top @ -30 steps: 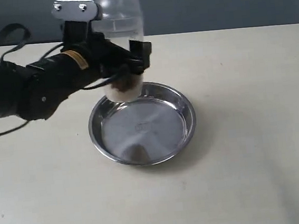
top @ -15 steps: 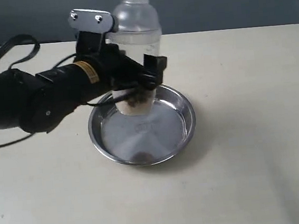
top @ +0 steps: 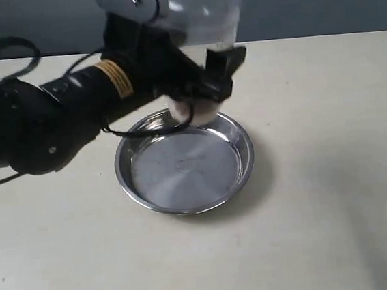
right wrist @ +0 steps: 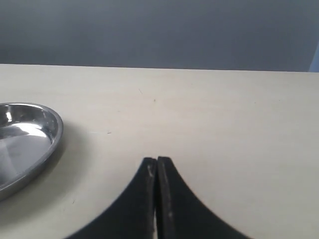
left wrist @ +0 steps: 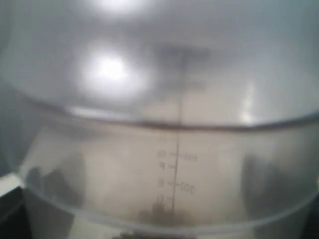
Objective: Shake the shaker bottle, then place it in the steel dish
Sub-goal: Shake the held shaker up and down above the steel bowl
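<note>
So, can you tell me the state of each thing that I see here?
Clear plastic shaker bottle: held in the air over the dish, blurred.
Round shiny steel dish: resting on the beige table, nothing in it.
Left gripper: closed on the bottle.
Right gripper: shut, holding nothing.

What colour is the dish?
The dish is shiny silver, plain bare metal; the exterior view shows it best.

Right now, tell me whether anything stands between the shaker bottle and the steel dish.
Nothing visible does. The left gripper holds the shaker bottle in the air over the rim of the steel dish, which lies bare.
</note>
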`<state>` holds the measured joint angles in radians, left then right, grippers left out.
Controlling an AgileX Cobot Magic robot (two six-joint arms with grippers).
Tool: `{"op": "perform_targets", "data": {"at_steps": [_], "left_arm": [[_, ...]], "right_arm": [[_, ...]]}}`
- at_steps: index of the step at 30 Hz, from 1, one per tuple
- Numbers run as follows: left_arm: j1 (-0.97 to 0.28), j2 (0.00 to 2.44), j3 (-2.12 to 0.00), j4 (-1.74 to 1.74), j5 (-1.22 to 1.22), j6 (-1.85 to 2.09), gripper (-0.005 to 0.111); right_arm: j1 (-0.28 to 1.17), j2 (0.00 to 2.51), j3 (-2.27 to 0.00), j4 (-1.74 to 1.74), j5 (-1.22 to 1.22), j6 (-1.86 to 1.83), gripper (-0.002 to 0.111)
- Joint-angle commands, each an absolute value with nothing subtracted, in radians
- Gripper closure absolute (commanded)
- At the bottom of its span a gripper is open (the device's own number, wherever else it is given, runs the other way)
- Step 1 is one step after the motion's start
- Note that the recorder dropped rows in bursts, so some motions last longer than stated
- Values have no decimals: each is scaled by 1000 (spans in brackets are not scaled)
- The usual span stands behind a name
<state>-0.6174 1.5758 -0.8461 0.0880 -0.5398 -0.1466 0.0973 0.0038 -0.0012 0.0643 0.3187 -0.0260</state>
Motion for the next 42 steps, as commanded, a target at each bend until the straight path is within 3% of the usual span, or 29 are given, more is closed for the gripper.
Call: {"op": "perform_targets", "data": {"at_steps": [1,4,8,11,13,17,20,23,28,31,33,36,39,42], "left_arm": [[-617,1499,-863,46,-575,-87,106],[-610,1606,-765,-54,-519,-108,106],[-655,1495,-781,114,-847,-83,106],[-652,1446,-829,-97,-504,45,106],[-637,1522,-761,-170,-440,71,106],[-661,1472,-758,19,-798,13,107],[-658,1367,-876,-33,-556,13,107],[-628,1469,-783,-97,-370,19,106],[-655,1417,-763,65,-724,-64,106],[-643,1351,-837,-46,-522,0,106],[-619,1430,-745,-99,-462,15,106],[-623,1499,-639,-32,-700,-118,106],[-621,1401,-694,89,-924,-134,106],[-621,1335,-775,-16,-610,-63,106]], "right_arm": [[101,0,0,60,306,-26,109],[101,0,0,60,306,-26,109],[101,0,0,62,306,-26,109],[101,0,0,62,306,-26,109],[101,0,0,62,306,-26,109],[101,0,0,62,306,-26,109],[101,0,0,62,306,-26,109],[101,0,0,62,306,-26,109],[101,0,0,62,306,-26,109],[101,0,0,61,306,-26,109],[101,0,0,61,306,-26,109],[101,0,0,61,306,-26,109],[101,0,0,61,306,-26,109],[101,0,0,61,306,-26,109]]}}
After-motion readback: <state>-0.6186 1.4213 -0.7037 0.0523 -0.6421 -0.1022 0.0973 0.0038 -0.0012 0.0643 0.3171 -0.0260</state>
